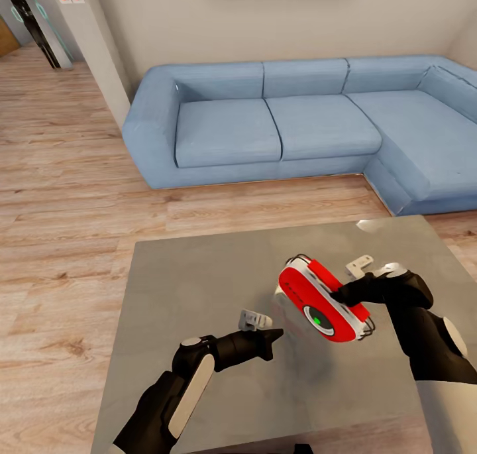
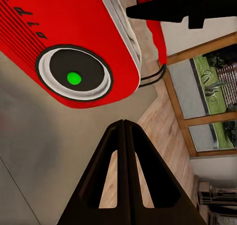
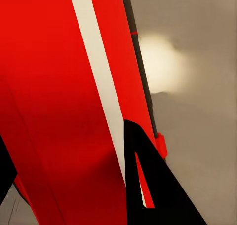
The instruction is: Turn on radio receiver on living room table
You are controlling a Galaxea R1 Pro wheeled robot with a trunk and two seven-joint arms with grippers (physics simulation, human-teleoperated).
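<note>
Right gripper (image 1: 344,296) clamped on the radio (image 1: 322,303) — held tilted above the table (image 1: 199,288), dial (image 2: 74,76) facing the left arm. Left gripper (image 1: 277,335) pinched closed, empty, tip near the dial, not touching. Sofa (image 1: 298,122) beyond the table.

The radio receiver (image 1: 322,300) has a smooth, glossy red shell that looks like plastic, with a pale satin edge band and a dark matt dial ringed in grey around a bright green centre. The table (image 1: 199,282) has a polished grey top, stone-like, that throws back a soft glare, while the floor (image 1: 59,195) is light wood planking with visible grain. The sofa (image 1: 291,122) is covered in matt blue cloth, and both grippers, left (image 1: 268,337) and right (image 1: 341,297), look like matt black plastic.
</note>
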